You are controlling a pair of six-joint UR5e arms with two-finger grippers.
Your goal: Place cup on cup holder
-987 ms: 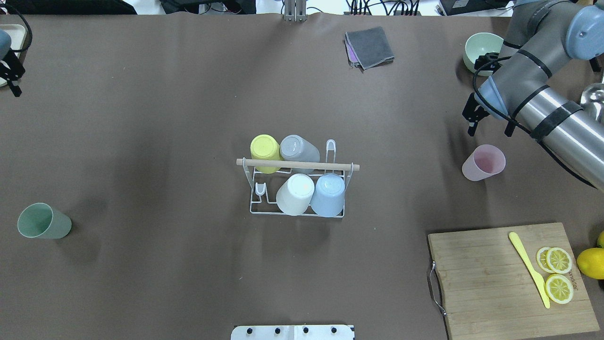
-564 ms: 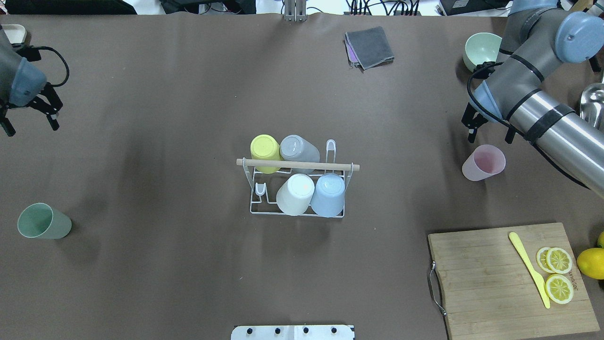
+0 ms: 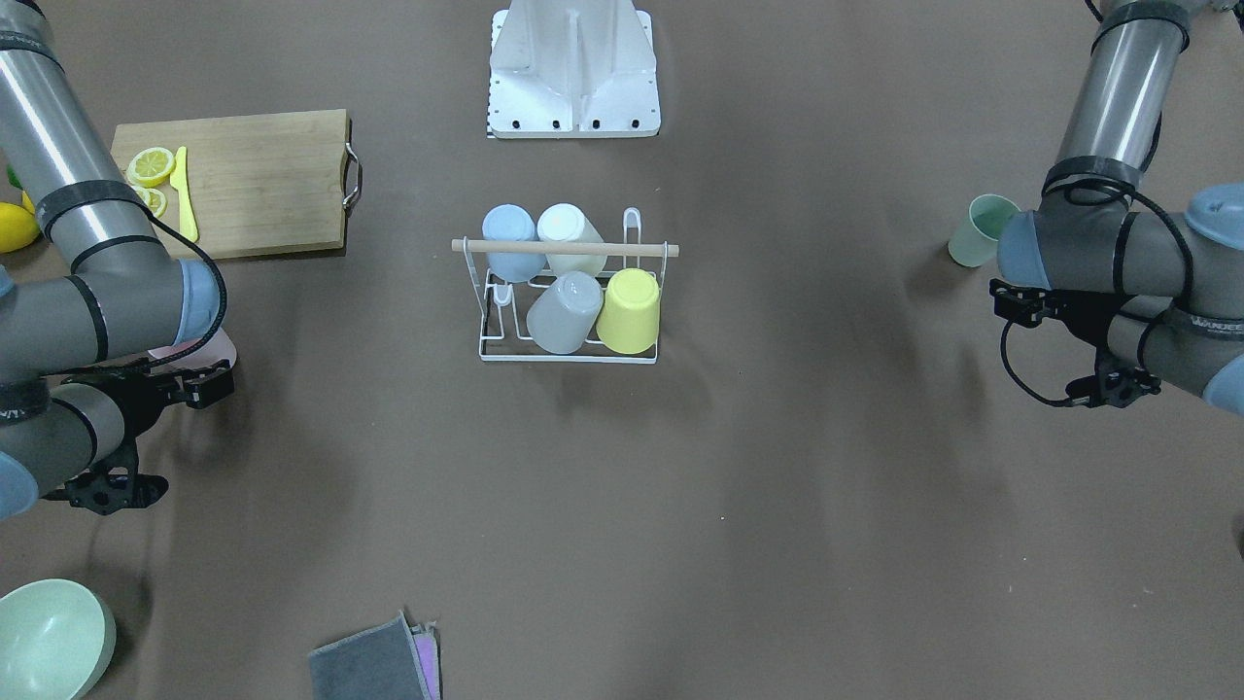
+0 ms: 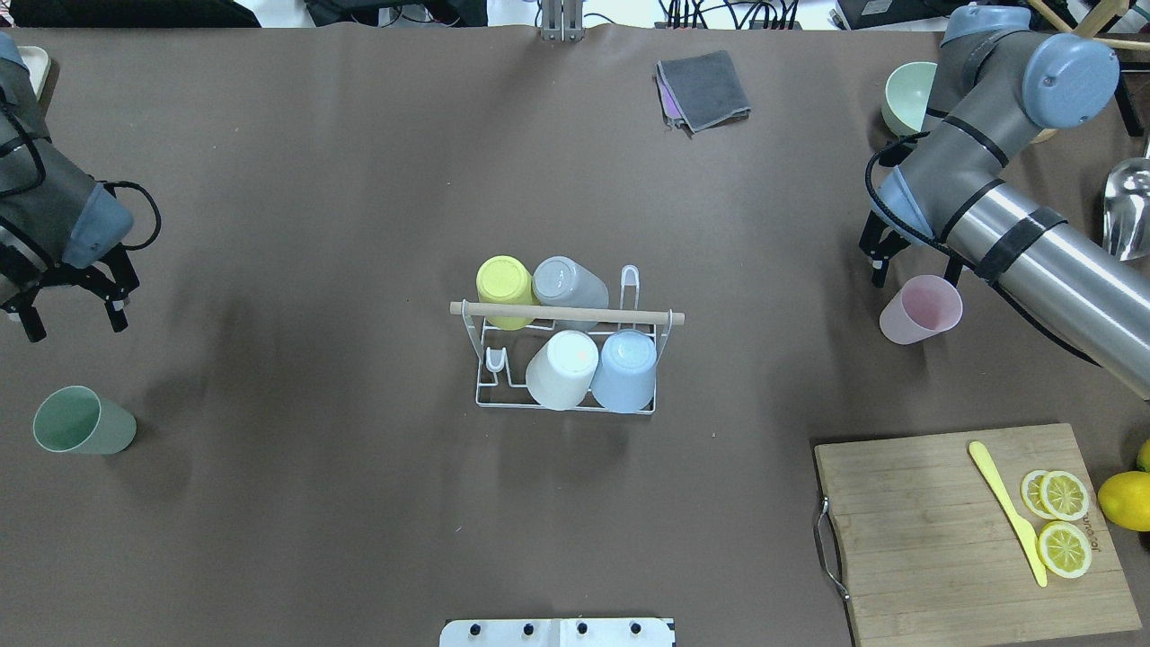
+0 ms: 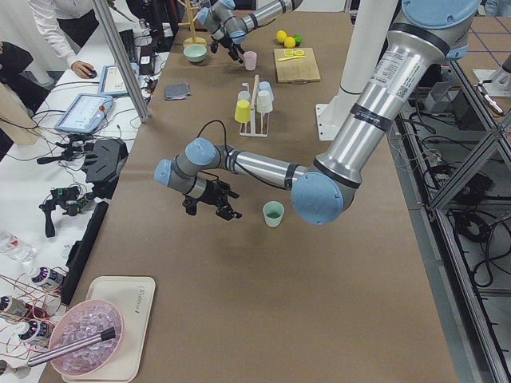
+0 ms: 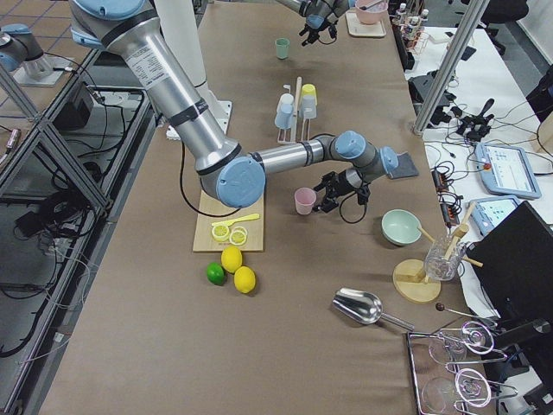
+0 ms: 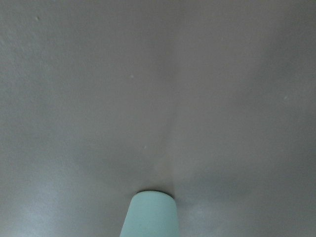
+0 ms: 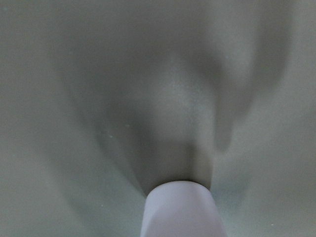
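Note:
The cup holder (image 4: 566, 395) is a white wire rack with a wooden rod handle (image 4: 566, 313) at the table's centre. It holds yellow, grey, white and blue cups upside down. A green cup (image 4: 83, 420) stands at the left, a pink cup (image 4: 921, 310) at the right. My left gripper (image 4: 74, 322) is open and empty, above the table a little behind the green cup. My right gripper (image 4: 915, 272) is open and empty, just behind the pink cup's rim. The green cup (image 7: 150, 215) and the pink cup (image 8: 180, 207) show at the bottom of the wrist views.
A wooden cutting board (image 4: 934, 548) with lemon slices (image 4: 1065, 521) and a yellow knife (image 4: 1006, 512) lies front right, with a lemon (image 4: 1125, 500) beside it. A green bowl (image 4: 907, 94), a grey cloth (image 4: 703, 90) and a metal scoop (image 4: 1127, 202) are at the back right.
My left gripper has moved from the far left edge toward me and the green cup. My right gripper has moved closer to the pink cup. The cups have not moved.

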